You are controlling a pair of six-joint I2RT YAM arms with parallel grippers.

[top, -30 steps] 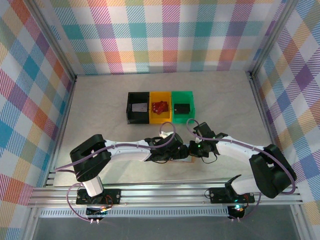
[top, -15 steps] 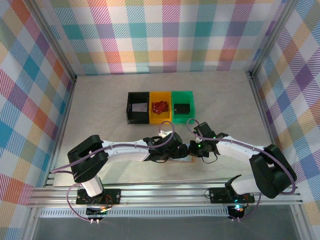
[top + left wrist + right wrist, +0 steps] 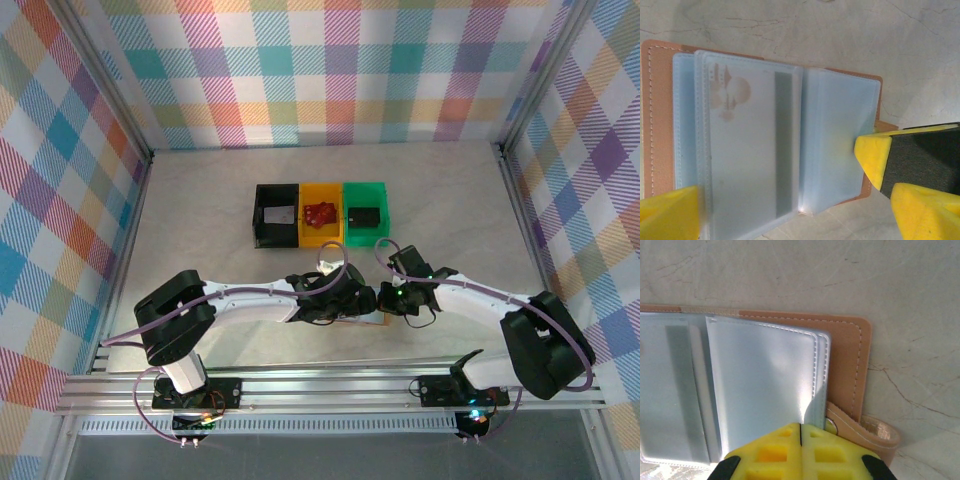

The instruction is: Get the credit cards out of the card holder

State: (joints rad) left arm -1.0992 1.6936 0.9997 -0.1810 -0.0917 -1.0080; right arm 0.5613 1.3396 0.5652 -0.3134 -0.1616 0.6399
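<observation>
We're over the small tan leather-like bifold card holder [image 3: 660, 115], lying spread open and flat on the pale marbled tabletop [image 3: 850, 30]. Its stitched brown rim frames pale grey-blue clear sleeves. Through the top sleeve we see a pale grey plastic card [image 3: 750, 150] with a dark stripe down it and a faint brownish print. A tan clasp tab [image 3: 870, 432] sticks out midway along one side.

The left gripper [image 3: 795, 215] hangs over the holder, its yellow jaws spread wide, one at each side of the sleeves, holding nothing. The right gripper [image 3: 800, 440] has its yellow jaws pressed together, tip touching the outer edge of a sleeve. Whether a sheet is caught between them, we cannot tell.

From above, the holder sits near the front of the tabletop, under the two meeting wrists. The black plastic bin [image 3: 258, 215], yellow bin [image 3: 322, 187] and green bin [image 3: 366, 187] stand in a row, farther back. Bare tabletop lies open on both sides, up to the checked walls [image 3: 330, 70].
</observation>
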